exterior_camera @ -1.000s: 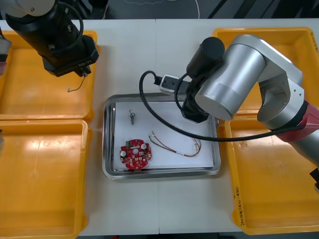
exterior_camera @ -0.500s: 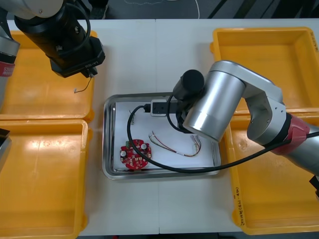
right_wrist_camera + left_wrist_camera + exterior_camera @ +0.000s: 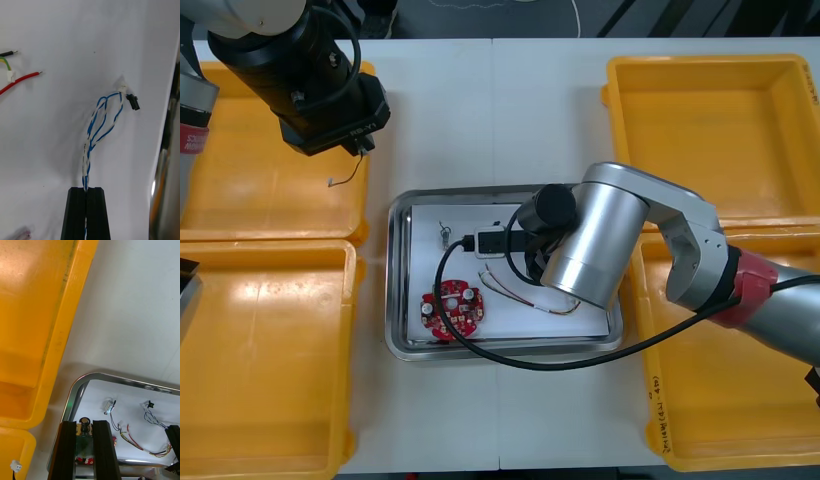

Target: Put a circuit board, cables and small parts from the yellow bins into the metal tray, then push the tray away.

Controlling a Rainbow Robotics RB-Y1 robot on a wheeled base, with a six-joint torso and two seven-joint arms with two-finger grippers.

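The metal tray [image 3: 402, 335], white inside, holds a round red circuit board [image 3: 450, 310], a red and yellow cable [image 3: 530, 300] and a small metal part [image 3: 444, 236]. My right arm [image 3: 590, 245] hangs low over the tray and hides its own fingers. In the right wrist view my right gripper [image 3: 86, 193] is shut on a twisted blue and white cable [image 3: 101, 120], whose looped end and black plug [image 3: 133, 102] rest on the white floor. My left gripper [image 3: 84, 423] is shut on a small metal part [image 3: 84, 438], above the table beside the tray's rim [image 3: 80, 384].
Two yellow bins stand on each side: far left [image 3: 240, 215], near left [image 3: 260, 440], far right [image 3: 710, 70], near right [image 3: 730, 440]. My left arm [image 3: 320, 95] is over the far left bin's inner edge, a thin wire [image 3: 345, 180] dangling under it.
My right arm has swung toward the near side of the tray and come down with the blue and white cable. The left arm shifted slightly right a second ago, then stayed still.
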